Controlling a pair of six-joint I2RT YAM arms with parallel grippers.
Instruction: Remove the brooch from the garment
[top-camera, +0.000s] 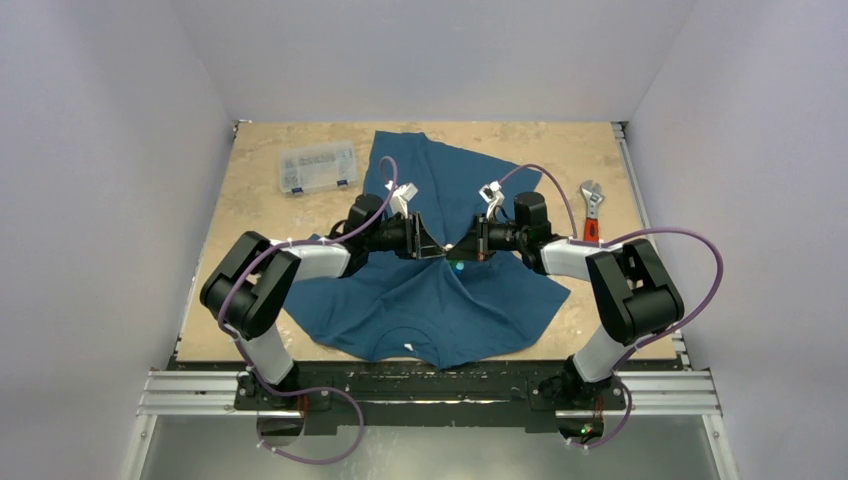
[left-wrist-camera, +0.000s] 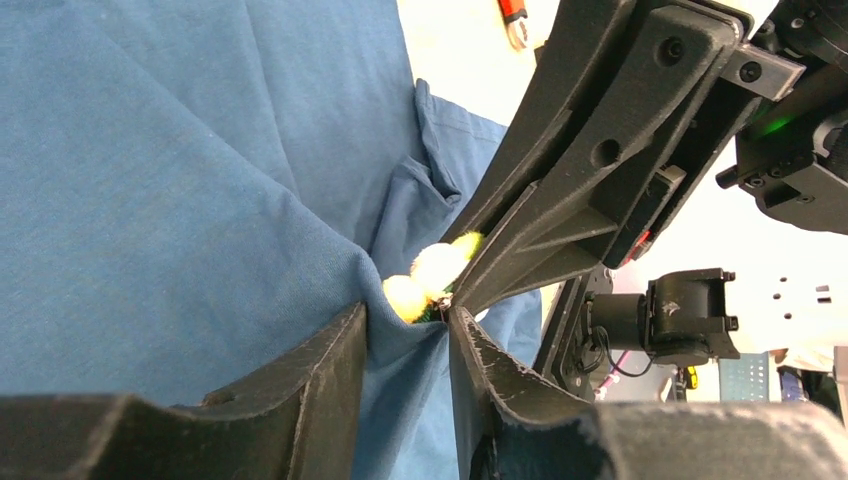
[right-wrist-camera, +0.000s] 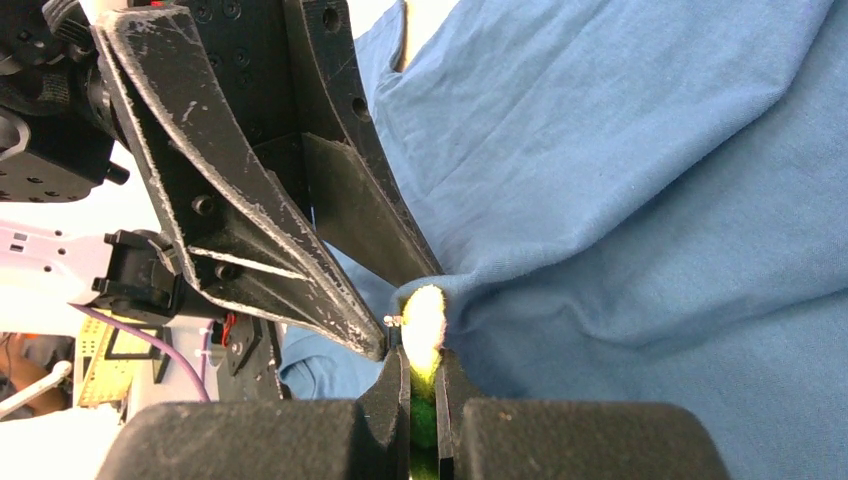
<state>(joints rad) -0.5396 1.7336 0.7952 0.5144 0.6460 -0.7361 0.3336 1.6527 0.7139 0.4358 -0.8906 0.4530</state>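
Yellow brooch (right-wrist-camera: 424, 320) half-hidden between right fingers (right-wrist-camera: 390, 402)

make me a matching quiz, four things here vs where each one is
1 brooch
2 shirt
3 wrench
4 box

a far left of the table
b held in the right gripper
c on the right, beside the shirt
d between the left gripper's open fingers

Pairs: 1-b, 2-d, 3-c, 4-a

Top view high, rear, downward over the whole table (top-camera: 250, 200); wrist views close-in, opposed; brooch (left-wrist-camera: 437, 268) common to both
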